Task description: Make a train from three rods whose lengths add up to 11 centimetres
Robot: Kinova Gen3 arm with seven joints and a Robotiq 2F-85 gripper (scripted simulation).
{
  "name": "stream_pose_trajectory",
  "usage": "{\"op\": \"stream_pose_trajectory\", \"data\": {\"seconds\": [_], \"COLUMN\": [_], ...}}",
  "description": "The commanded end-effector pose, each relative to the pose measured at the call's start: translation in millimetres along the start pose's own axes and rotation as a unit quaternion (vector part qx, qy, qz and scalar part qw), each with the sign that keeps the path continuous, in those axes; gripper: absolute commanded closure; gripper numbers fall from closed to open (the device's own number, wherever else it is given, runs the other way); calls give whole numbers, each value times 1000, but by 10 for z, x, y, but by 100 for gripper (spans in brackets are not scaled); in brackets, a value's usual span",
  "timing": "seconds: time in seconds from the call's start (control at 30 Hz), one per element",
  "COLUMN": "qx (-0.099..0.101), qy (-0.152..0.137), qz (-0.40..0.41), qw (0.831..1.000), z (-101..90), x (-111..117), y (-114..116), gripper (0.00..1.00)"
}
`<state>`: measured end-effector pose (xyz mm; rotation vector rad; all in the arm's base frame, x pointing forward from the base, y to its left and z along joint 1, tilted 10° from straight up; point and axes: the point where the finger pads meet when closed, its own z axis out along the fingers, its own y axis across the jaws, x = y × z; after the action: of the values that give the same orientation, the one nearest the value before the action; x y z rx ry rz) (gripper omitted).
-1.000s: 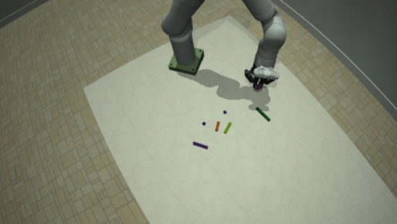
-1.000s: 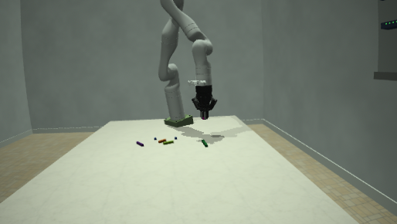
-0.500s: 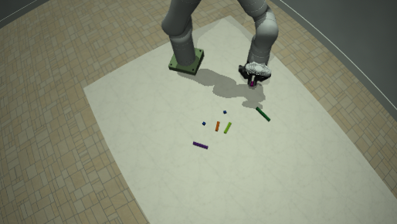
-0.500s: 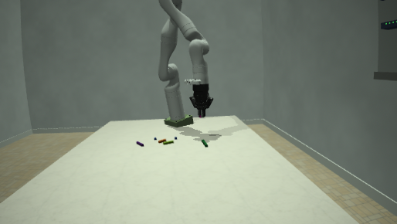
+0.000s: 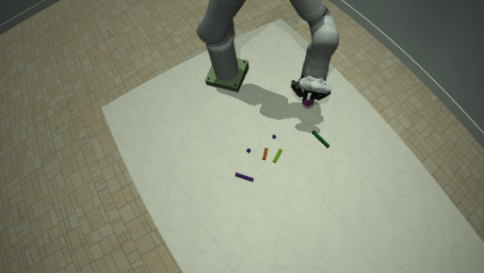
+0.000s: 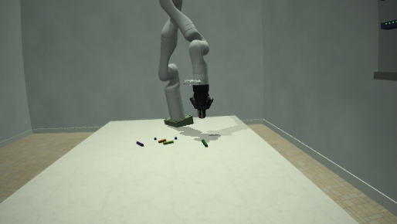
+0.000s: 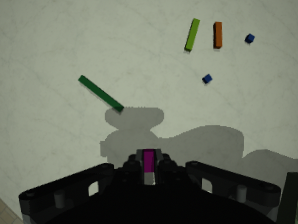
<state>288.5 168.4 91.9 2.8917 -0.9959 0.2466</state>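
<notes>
My gripper (image 5: 308, 102) (image 6: 201, 114) (image 7: 148, 158) is shut on a short magenta rod (image 5: 308, 101) (image 7: 149, 160) and holds it well above the table, behind the other rods. On the table lie a green rod (image 5: 320, 139) (image 6: 204, 143) (image 7: 100, 94), a lime rod (image 5: 278, 155) (image 6: 168, 142) (image 7: 192, 35), an orange rod (image 5: 265, 153) (image 6: 162, 140) (image 7: 217, 35) beside the lime one, a purple rod (image 5: 244, 177) (image 6: 140, 144), and two small blue rods (image 5: 274, 136) (image 5: 249, 151) (image 7: 206, 79) (image 7: 249, 38). All lie apart from each other.
The arm's green base plate (image 5: 227, 77) (image 6: 178, 120) stands at the back of the pale table top (image 5: 330, 212). Tiled floor (image 5: 56, 141) surrounds the table, and a grey wall (image 6: 328, 77) rises on the right.
</notes>
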Motion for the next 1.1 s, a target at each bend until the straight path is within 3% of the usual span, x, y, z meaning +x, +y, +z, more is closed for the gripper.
{"op": "stream_pose_trajectory", "data": {"seconds": [0.0, 0.67, 1.07], "qx": [-3, -3, -3], "qy": [0, 0, 0], "qz": [-1, -1, -1], "qw": [1000, 1000, 1000], "z": [62, 768, 852], "x": [-7, -15, -16], "y": [14, 20, 21], "gripper": [95, 95, 95]}}
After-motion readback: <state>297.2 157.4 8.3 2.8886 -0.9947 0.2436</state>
